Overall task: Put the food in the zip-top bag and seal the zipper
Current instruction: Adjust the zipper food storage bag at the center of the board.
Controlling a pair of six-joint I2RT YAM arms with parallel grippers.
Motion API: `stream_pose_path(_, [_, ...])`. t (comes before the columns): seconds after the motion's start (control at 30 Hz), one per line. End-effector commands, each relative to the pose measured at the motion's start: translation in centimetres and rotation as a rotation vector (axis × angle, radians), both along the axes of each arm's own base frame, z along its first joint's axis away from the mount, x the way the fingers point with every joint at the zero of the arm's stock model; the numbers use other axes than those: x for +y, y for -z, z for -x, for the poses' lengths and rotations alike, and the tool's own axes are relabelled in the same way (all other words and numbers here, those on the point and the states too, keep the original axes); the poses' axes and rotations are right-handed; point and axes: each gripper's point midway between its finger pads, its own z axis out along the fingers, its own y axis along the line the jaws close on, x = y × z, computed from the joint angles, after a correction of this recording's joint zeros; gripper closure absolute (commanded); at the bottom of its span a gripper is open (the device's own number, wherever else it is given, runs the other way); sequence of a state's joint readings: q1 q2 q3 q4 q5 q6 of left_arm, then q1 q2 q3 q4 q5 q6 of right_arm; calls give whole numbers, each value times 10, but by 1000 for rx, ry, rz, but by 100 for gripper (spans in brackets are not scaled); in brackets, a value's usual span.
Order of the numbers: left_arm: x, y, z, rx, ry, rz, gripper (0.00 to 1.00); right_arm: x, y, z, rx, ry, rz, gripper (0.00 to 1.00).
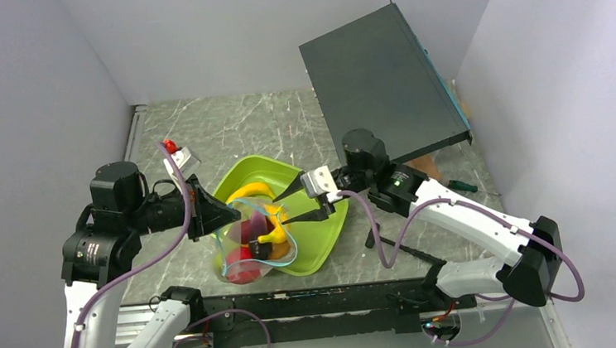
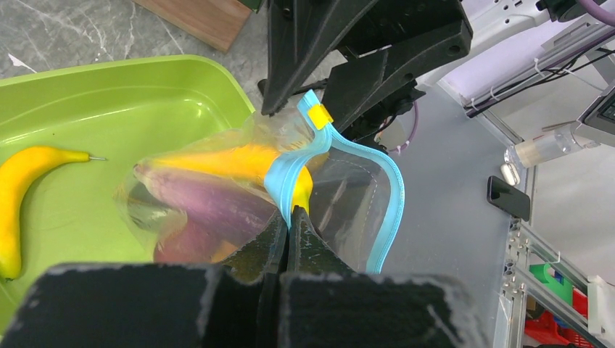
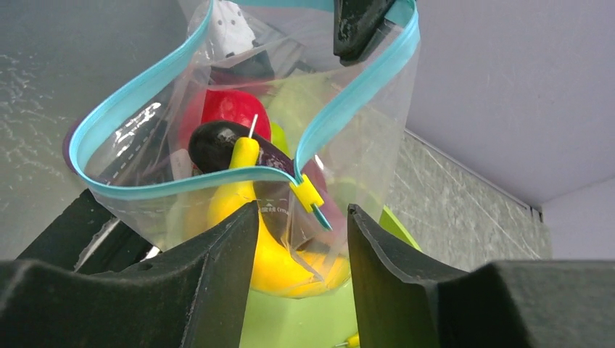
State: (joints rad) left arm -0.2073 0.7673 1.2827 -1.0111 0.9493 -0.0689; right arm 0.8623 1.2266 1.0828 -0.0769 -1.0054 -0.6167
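Note:
The clear zip-top bag point(image 1: 252, 245) hangs over the near left rim of the lime-green tray point(image 1: 326, 235), its mouth wide apart. My left gripper point(image 2: 290, 217) is shut on the blue zipper point(image 2: 286, 177) at the bag's left side. Inside the bag I see a banana point(image 3: 268, 257), a red apple point(image 3: 232, 109) and a dark purple piece point(image 3: 214, 141). My right gripper point(image 3: 301, 210) is open, its fingers point(image 3: 225, 246) either side of the bag's corner just below the yellow slider point(image 3: 308, 194). A second banana point(image 2: 22, 181) lies in the tray.
A dark flat panel point(image 1: 381, 85) leans against the back right wall. A small red-topped item point(image 1: 171, 147) sits behind the left arm. A green-handled tool point(image 1: 459, 185) lies right of the tray. A wooden block point(image 2: 196, 18) stands right of the tray.

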Motion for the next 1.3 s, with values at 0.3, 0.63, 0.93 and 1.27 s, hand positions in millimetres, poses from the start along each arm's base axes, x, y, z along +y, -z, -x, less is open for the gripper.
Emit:
stream_pose_path(0.3, [-6, -12, 1, -52, 51, 38, 100, 9, -39, 21, -82, -75, -105, 64])
stream_pose_path(0.63, [-4, -14, 3, -59, 38, 32, 100, 14, -42, 15, -55, -30, -88, 100])
stream_pose_path(0.93, [34, -7, -40, -76, -297, -150, 79, 1, -99, -23, 195, 335, -99, 100])
stream_pose_path(1.27, [30, -80, -40, -378, -287, -38, 22, 3, -105, -40, 280, 459, 49, 100])
